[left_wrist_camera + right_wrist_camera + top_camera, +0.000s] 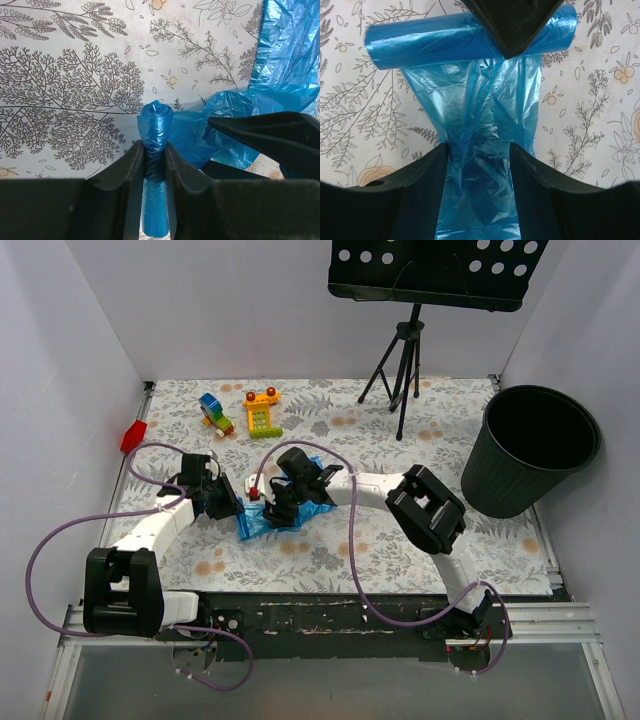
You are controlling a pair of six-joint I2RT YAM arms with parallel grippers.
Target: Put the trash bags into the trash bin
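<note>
The trash bags are a tight blue roll [156, 125] with a loose translucent sheet [287, 55] trailing off it, lying mid-table [262, 522]. My left gripper [155, 148] is shut on the roll, which pokes out past its fingertips. My right gripper [479, 150] stands open astride the loose sheet [480, 130], and the roll [435, 42] lies crosswise just beyond it under the left gripper's finger [512, 25]. In the top view the left gripper [228, 502] and right gripper [278, 510] meet over the blue film. The black trash bin [508, 490] stands at the far right, well apart from both.
A black perforated music stand [425, 275] on a tripod [400, 360] rises at the back. Toy blocks [215, 415] and a yellow block toy [262, 412] lie behind the grippers. A red object [133, 436] sits by the left wall. Purple cables loop off both arms.
</note>
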